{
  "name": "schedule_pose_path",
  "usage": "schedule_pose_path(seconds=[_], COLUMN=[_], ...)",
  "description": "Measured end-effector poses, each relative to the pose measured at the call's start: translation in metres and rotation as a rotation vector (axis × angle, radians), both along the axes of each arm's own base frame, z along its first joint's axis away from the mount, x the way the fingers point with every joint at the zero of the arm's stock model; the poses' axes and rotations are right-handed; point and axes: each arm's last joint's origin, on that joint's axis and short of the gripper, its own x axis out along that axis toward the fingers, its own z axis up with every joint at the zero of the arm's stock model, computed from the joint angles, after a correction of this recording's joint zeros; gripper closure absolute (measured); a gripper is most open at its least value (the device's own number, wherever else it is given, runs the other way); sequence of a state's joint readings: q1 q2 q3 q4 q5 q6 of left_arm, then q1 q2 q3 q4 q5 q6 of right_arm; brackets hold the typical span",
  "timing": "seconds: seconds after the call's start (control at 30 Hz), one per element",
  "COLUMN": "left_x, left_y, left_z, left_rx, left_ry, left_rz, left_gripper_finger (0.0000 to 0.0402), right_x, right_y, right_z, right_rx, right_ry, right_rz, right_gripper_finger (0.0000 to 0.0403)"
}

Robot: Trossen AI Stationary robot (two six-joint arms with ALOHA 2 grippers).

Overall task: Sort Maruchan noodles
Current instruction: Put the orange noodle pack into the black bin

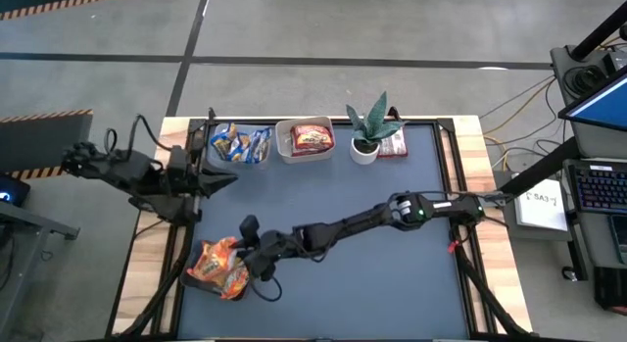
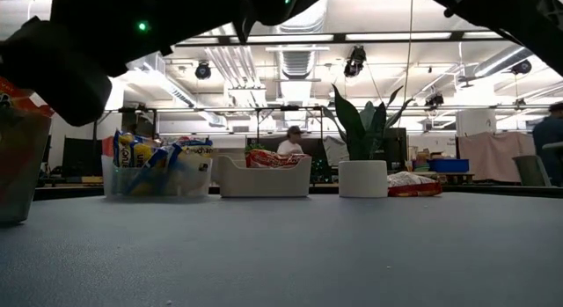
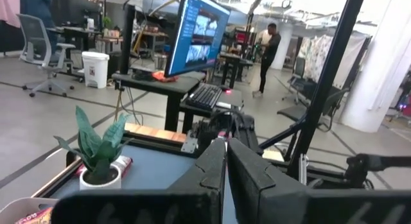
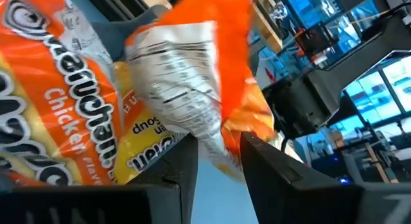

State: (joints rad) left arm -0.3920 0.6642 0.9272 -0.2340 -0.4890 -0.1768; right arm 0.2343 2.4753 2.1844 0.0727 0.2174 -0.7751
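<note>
Here, crinkly orange-yellow Maruchan noodles (image 4: 192, 89) are being let go by right jaws.

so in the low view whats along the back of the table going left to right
clear tub of blue-yellow packets → white tub with dark red packets → potted plant → dark red packet lying flat

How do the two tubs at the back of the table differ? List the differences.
1. Contents: the left tub holds blue-yellow packets; the middle tub holds dark red-and-white packets.
2. Fill: in the low view the blue-yellow packets stand up above the left tub's rim, some tilted; the red ones lie flatter, just over the middle tub's rim.
3. Place: the middle tub is nearer the potted plant.

Both are open and stand side by side.
</note>
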Motion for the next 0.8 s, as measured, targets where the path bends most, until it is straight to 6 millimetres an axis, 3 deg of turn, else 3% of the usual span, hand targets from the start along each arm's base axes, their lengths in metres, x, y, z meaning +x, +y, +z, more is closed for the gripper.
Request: schedule_pose_path(seconds=[0.23, 0.47, 0.63, 0.8], left_x=[0.012, 0.009, 0.004, 0.011], left_y=[-0.005, -0.004, -0.010, -0.026], left_z=[-0.014, -0.047, -0.068, -0.076], left_rx=[-0.069, -0.180, -0.324, -0.392], left_ry=[0.131, 0.445, 0.722, 0.860], left_rz=[0.004, 0.064, -0.068, -0.236], left_gripper_finger=[0.0402, 0.0402, 0.0402, 0.0402], right_x=[-0.005, -0.014, -0.024, -0.038], right_y=[0.002, -0.003, -0.006, -0.012], right_z=[0.007, 0.020, 0.029, 0.038], right_rx=[-0.011, -0.028, -0.023, -0.015], right_ry=[0.040, 0.111, 0.195, 0.322], right_rz=[-0.064, -0.164, -0.213, -0.256], right_gripper_finger=[0.0297, 0.0300, 0.0302, 0.0305])
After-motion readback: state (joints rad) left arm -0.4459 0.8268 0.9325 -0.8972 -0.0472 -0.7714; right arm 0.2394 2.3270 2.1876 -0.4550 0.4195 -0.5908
